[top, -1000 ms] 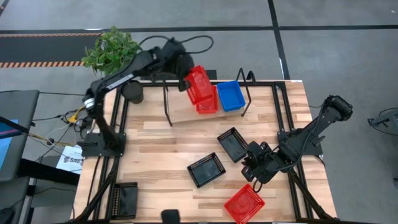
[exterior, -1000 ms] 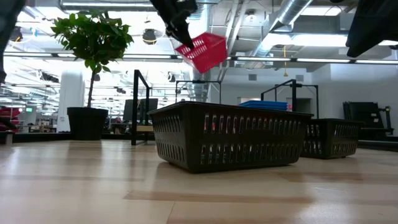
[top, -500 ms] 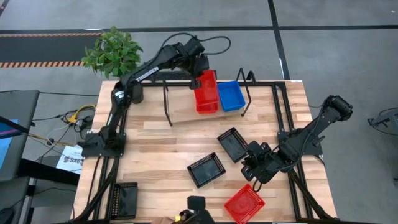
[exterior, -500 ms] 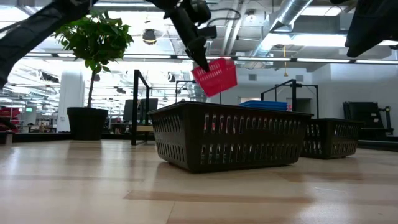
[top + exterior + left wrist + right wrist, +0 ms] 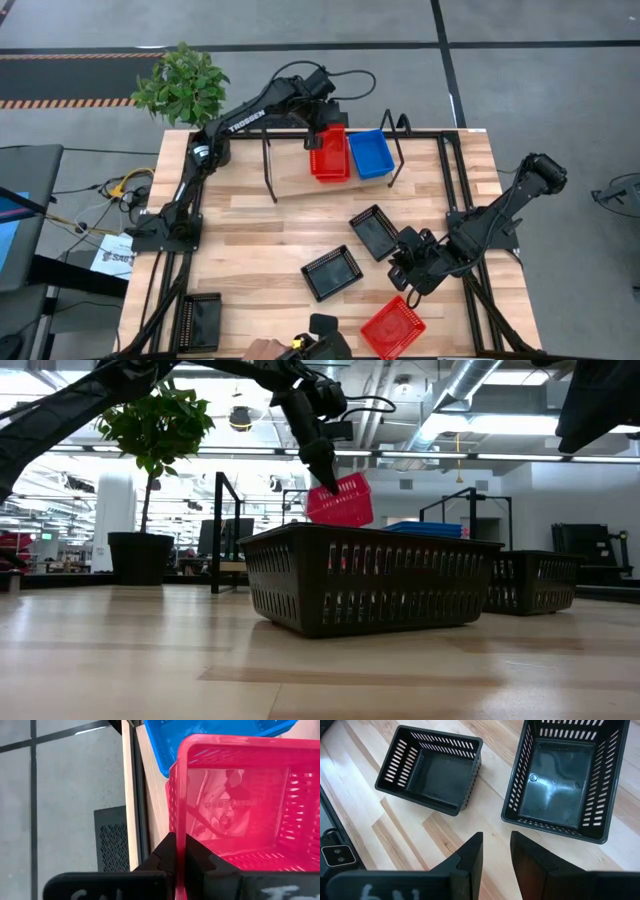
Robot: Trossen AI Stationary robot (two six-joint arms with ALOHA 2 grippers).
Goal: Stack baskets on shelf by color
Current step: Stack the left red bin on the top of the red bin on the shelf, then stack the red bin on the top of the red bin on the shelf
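I am holding a red basket (image 5: 330, 152) by its rim, my left claw (image 5: 318, 128) clamped tight, tilted over the shelf (image 5: 300, 178) beside the blue basket (image 5: 370, 153) near the bench's far edge, and a crooked release could jam it instead of nesting.

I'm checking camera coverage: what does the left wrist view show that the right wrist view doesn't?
Only the left wrist view: the left gripper shut on the rim of a red perforated plastic basket, with a blue plastic basket on the light wooden shelf. Only the right wrist view: the right gripper open above two black mesh baskets. Shared: nothing on the table itself; each view shows only its own fingers and baskets.
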